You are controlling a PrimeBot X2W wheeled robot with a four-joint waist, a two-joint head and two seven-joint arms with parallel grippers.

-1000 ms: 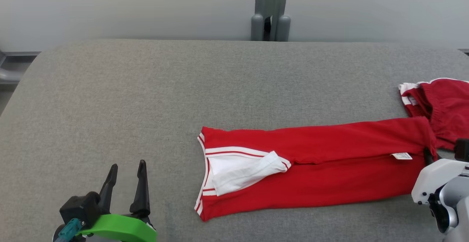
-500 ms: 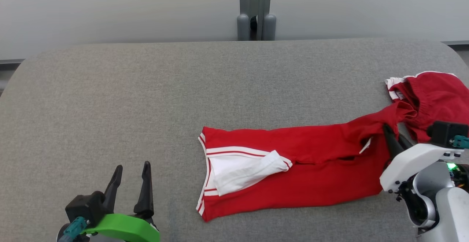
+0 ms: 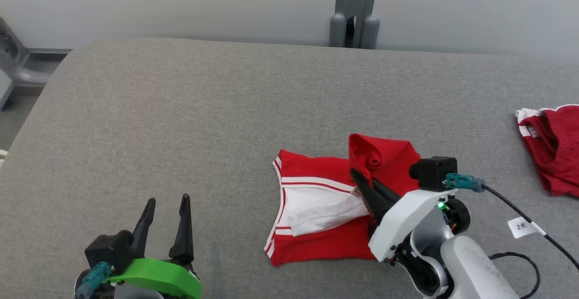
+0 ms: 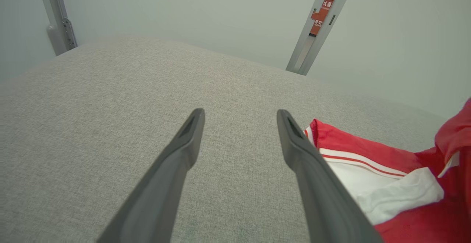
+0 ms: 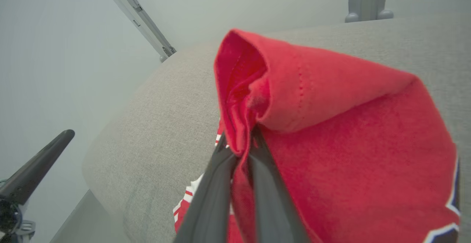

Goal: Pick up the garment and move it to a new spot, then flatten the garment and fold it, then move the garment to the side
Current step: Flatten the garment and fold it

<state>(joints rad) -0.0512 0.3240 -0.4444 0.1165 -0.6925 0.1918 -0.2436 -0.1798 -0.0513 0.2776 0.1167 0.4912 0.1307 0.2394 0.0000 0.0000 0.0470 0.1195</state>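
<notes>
My right wrist view shows the right gripper (image 5: 241, 142) pinching the garment (image 5: 349, 154). From the head, its tips show against the cloth. My left gripper (image 3: 167, 199) stands wide apart.

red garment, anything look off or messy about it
Yes. A white flap lies flopped across the red garment near its striped end, and the end pinched in the right tool is bunched and raised, not flat.

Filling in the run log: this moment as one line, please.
step: fold | right pincer: shut on garment end, raised over its striped end | left pincer: open, empty, apart from garment
</notes>
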